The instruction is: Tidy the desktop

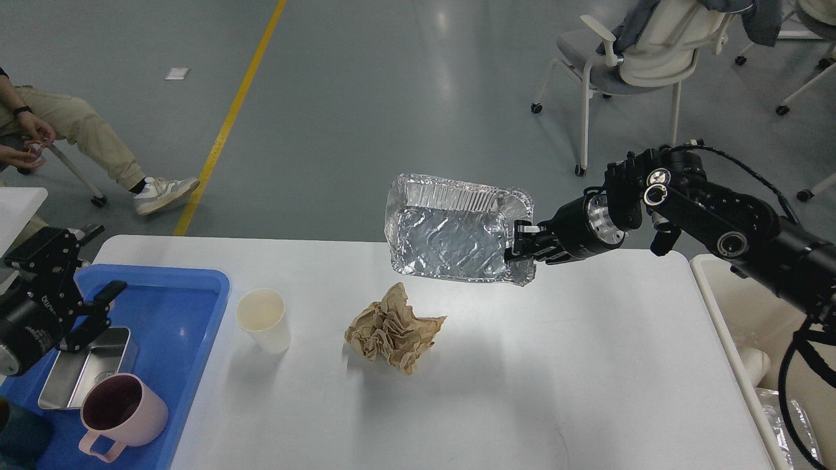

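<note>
Above the desk's [522,365] far edge my right pincer [519,243] clamps the foil tray [450,235] by its rim, fingertips partly hidden behind foil, while my left pincer [68,287], fingers spread and empty, hangs over the blue tray [189,313], partly cropped.

One head camera, looking forward and down from above the near edge

The single view is sitting high over the white table [522,391], tilting down so the tabletop is filling the lower half and the grey floor [392,98] with its yellow line [228,117] is stretching away above. The left arm [32,313] is entering at the left edge, the right arm [751,241] from the right. A chair [640,59] is showing far off; the table is lying close.
</note>
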`<action>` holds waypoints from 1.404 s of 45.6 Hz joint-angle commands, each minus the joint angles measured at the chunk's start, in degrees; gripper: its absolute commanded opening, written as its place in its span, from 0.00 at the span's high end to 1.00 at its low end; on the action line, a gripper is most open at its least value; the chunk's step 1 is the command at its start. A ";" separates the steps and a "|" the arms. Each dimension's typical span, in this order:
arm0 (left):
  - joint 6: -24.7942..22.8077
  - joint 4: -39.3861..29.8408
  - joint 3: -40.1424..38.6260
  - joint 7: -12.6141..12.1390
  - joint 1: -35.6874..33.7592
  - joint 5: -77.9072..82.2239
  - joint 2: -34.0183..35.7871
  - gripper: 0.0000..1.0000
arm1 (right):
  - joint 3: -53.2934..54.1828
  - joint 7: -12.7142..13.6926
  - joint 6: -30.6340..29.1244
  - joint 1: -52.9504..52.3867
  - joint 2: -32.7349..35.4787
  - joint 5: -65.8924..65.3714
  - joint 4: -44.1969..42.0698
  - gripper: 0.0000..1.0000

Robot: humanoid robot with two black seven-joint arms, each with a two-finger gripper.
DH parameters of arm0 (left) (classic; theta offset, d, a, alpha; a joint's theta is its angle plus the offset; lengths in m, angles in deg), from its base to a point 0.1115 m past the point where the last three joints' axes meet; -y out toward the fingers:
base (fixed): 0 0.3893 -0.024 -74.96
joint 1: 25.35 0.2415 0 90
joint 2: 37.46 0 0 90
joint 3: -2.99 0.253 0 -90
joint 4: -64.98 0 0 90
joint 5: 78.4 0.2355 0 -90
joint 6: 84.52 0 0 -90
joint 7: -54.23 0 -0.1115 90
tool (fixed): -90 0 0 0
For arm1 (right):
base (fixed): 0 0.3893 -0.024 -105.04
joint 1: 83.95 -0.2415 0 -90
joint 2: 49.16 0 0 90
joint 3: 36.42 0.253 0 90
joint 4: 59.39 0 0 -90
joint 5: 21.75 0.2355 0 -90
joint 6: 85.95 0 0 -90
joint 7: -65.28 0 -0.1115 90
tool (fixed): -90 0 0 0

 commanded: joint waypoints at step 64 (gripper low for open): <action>0.35 0.92 -7.32 8.83 17.16 7.33 28.88 0.03 | -0.19 0.01 0.13 -0.17 0.75 0.09 0.06 1.00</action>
